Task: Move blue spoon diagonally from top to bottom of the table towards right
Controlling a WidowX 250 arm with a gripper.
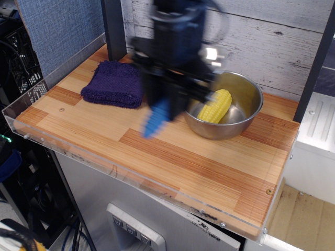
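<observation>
My gripper is blurred by motion and hangs above the middle of the table, between the cloth and the steel bowl. It is shut on the blue spoon, whose ribbed blue handle sticks down and to the left below the fingers, lifted off the wood. The spoon's metal bowl sticks out behind the gripper, to its right.
A dark purple-blue folded cloth lies at the back left. A steel bowl holding a yellow corn cob stands at the back right. A clear acrylic rim runs along the table's front edge. A black post stands behind the cloth.
</observation>
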